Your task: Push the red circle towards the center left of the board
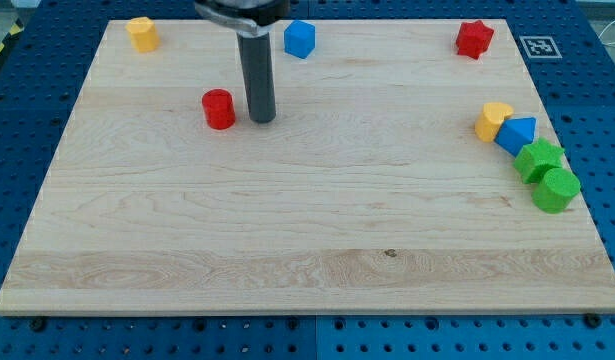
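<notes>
My tip [262,120], a bare rod with no claw to spread or pinch, stands just right of the red circle [218,109] in the board's upper left, best pushed leftward and slightly nearer, squarely through its middle.

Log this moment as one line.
my tip: just right of red circle, small gap | red circle: upper left of board | contact: none visible

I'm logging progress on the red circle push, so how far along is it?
Done: my tip stands just to the view's right of the red circle, a narrow gap showing. In hand: lining up a leftward push. Left: the circle sits in the board's upper left, and must travel left and downward.
</notes>
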Available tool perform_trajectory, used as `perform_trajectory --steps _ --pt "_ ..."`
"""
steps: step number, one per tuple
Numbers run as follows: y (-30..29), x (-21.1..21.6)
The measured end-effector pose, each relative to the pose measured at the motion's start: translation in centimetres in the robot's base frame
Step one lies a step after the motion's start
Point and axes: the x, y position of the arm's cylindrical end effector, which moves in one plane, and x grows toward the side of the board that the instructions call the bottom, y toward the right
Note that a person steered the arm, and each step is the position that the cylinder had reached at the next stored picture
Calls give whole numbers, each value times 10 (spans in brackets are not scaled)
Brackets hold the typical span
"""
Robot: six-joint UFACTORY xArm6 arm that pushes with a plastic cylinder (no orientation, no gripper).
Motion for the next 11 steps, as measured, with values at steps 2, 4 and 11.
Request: perform_trajectory --steps 2,4,11 --pt "-41 -8" --pt "-69 -2" --pt "-93 17"
